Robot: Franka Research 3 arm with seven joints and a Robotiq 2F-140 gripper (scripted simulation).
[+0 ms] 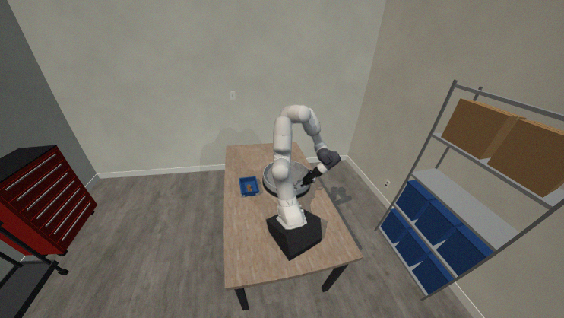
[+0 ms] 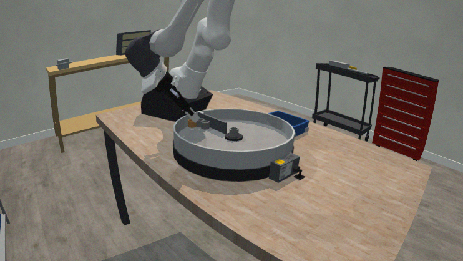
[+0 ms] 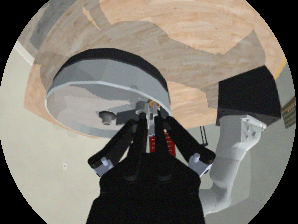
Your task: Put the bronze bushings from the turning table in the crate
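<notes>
Grey-green walls (image 1: 157,58) (image 2: 275,32) stand around a grey wood floor (image 1: 157,236) (image 2: 80,194). On the right side of the top view is a tall shelf (image 1: 465,201) with brown boxes and blue bins. A red cabinet (image 1: 43,197) (image 2: 405,113) with lots of drawers is on the left there.

Across the middle goes a light brown wood table (image 1: 252,236) (image 2: 340,194) (image 3: 175,55). The big white arm (image 1: 282,138) (image 2: 220,32) (image 3: 227,165) stands on a black block (image 1: 293,240) (image 2: 155,103) (image 3: 245,95) at the near end in the top view.

Farther up that table is the turning table (image 1: 270,182) (image 2: 226,158) (image 3: 100,75), round like a big pan, with a grey wall and a black bottom. Left of it, in the top view, is the small blue crate (image 1: 249,193) (image 2: 300,127). Some little orange-brown bushings (image 1: 249,188) lie close together in the crate; they are too small to count for sure.

The gripper (image 1: 302,185) (image 2: 193,115) (image 3: 151,108) tilts down over the pan's edge. Its fingers are pressed nearly together, pinching nothing.

A dark flat bar (image 2: 215,122) (image 3: 127,115) runs inside the pan. Just below the fingertips, one bronze bushing (image 2: 191,123) (image 3: 151,103) is still on the turning table, short, round and orange-brown. Beside it sit grey steel bushings (image 2: 204,123) (image 3: 141,106), one with its round open top showing and one partly hidden.
</notes>
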